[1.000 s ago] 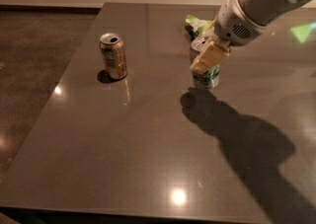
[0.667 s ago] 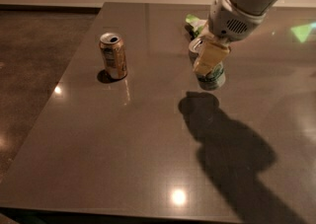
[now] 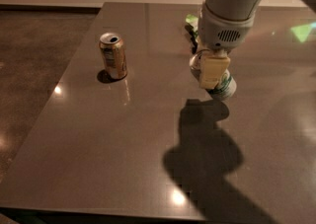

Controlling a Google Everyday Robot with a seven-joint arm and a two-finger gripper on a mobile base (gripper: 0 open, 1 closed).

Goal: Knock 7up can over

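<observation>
Single-arm rig over a dark, glossy surface. The tool hangs at the right of centre, directly against the 7up can, which it largely hides; the can's silver top shows at the tool's left, and its lower end, white-silver with green bands, shows beneath it and appears tilted. The tool is clenched on the can, holding it off the table. The can is judged a thin-walled, rigid metal cylinder, light if empty, smooth and apt to slide on the polished surface; a sideways push high on its wall should tip it more readily than one near the base, and once down it may roll. No lettering on it can be read. A gold-brown can stands upright well to the left, label unreadable. A green and white bag lies behind the tool.
</observation>
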